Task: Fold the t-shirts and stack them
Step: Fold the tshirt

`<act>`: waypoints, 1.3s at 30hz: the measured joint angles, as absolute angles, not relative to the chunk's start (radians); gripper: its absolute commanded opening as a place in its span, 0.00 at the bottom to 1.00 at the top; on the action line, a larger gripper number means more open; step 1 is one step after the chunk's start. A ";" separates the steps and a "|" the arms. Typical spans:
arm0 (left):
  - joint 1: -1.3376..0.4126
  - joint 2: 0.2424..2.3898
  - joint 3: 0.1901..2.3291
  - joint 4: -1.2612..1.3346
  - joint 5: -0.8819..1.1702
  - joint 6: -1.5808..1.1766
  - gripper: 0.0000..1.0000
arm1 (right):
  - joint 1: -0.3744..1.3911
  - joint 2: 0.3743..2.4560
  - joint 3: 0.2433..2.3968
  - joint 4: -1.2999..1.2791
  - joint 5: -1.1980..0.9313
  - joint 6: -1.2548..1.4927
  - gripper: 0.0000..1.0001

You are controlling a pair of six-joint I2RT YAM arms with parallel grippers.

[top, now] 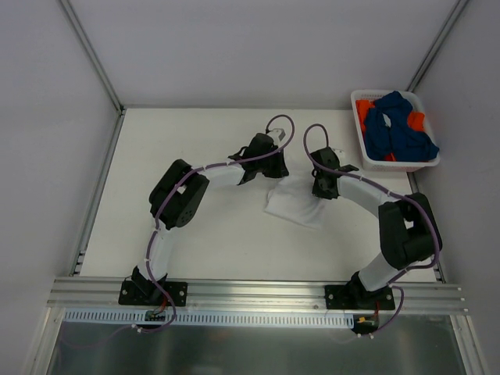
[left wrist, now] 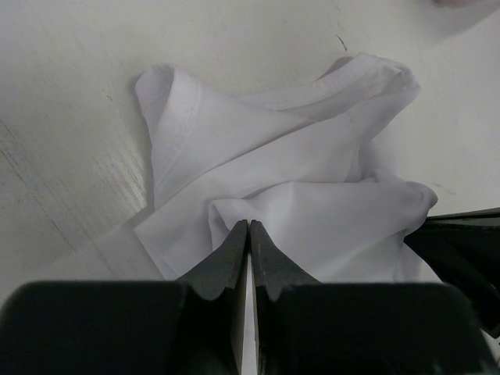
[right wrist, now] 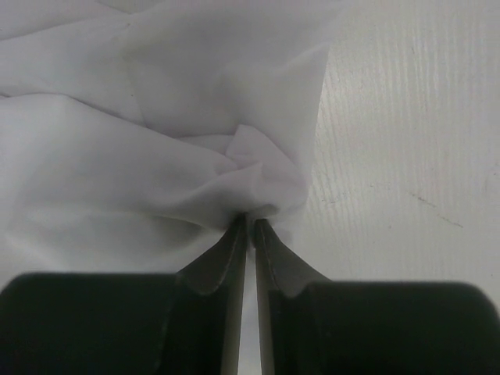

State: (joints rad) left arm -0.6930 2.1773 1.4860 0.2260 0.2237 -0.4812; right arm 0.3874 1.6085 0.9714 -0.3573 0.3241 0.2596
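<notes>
A plain white t-shirt (top: 293, 205) lies crumpled on the white table between my two arms. My left gripper (top: 275, 172) is at its far left edge. In the left wrist view its jaws (left wrist: 249, 225) are shut, with a fold of the white t-shirt (left wrist: 312, 164) pinched at the tips. My right gripper (top: 321, 193) is at the shirt's far right edge. In the right wrist view it (right wrist: 250, 220) is shut on a bunched corner of the white t-shirt (right wrist: 117, 156). Dark blue t-shirts (top: 398, 129) and orange ones (top: 364, 109) lie in the basket.
A white plastic basket (top: 400, 165) stands at the back right corner of the table, against the enclosure wall. The right gripper's dark fingers (left wrist: 461, 246) show at the right edge of the left wrist view. Metal rails run along the near edge.
</notes>
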 measured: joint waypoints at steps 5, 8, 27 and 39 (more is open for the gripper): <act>-0.693 2.177 1.486 0.225 0.199 -0.478 0.02 | 0.387 1.549 0.975 -0.384 0.347 0.249 0.12; -0.693 2.175 1.486 0.222 0.175 -0.473 0.02 | 0.387 1.500 1.000 -0.408 0.367 0.241 0.12; -0.666 2.171 1.543 0.196 0.088 -0.464 0.02 | 0.363 1.573 1.105 -0.421 0.411 0.189 0.12; -0.652 2.183 1.623 0.196 0.088 -0.466 0.03 | 0.346 1.650 1.114 -0.391 0.397 0.189 0.12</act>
